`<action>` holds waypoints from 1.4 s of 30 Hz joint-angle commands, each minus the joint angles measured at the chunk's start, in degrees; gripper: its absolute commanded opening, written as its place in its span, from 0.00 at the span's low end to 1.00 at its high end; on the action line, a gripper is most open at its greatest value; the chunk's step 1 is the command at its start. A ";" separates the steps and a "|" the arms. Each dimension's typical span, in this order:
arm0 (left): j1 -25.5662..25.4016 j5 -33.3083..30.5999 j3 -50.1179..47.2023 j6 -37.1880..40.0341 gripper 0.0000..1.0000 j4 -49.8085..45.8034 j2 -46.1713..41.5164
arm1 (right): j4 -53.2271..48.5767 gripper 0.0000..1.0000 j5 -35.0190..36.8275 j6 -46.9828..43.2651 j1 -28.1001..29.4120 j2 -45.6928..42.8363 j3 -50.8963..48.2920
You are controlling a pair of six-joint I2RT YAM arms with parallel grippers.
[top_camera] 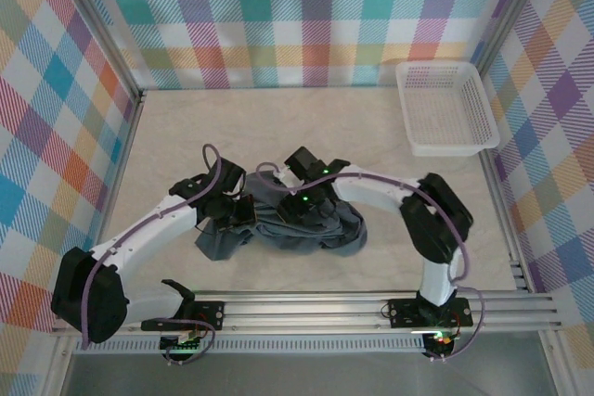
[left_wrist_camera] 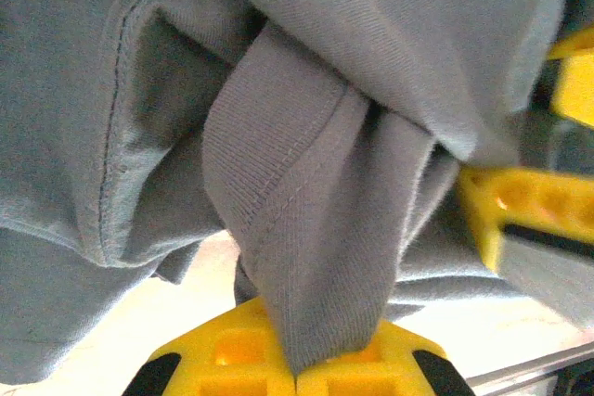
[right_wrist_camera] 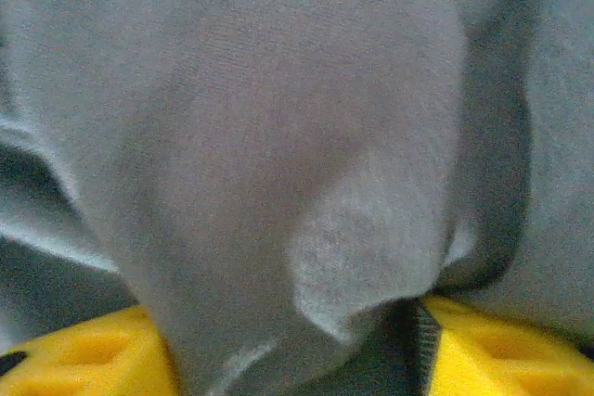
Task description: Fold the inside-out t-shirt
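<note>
While the inside-out t-shirt point(top_camera: 278, 234) lies crumpled in a heap on the surface point(top_camera: 278, 127), near its front edge, it is met from both sides by the arms. The left end effector point(top_camera: 243, 213) is set against the left part of the heap; from the left wrist, the left end effector point(left_wrist_camera: 297, 370) is seen closed, with a hemmed fold of the grey cloth pinched between its yellow fingers point(left_wrist_camera: 232, 350). The right end effector point(top_camera: 299, 203) is placed on top of the heap's middle. From the right wrist, its yellow fingers point(right_wrist_camera: 83, 350) are seen standing apart with loose cloth draped between them, and a dark gap is visible beside one finger. A white mesh basket point(top_camera: 444, 68) is set well apart at the far right corner.
</note>
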 commanded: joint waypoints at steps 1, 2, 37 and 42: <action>-0.03 -5.38 1.83 -0.39 0.00 -2.27 -1.16 | -1.94 0.16 -0.92 0.60 -0.02 -0.06 5.87; 0.56 -7.79 2.38 -0.70 0.00 -4.17 -0.82 | -1.81 0.01 -1.28 2.48 -0.46 -1.81 6.31; -2.98 -20.64 26.83 14.69 0.68 13.04 24.28 | 6.43 0.00 -32.80 25.96 -18.70 -27.15 -1.81; 0.39 -1.15 31.09 18.70 0.00 6.80 22.92 | 0.49 0.01 -19.69 24.89 -21.01 -24.68 -1.86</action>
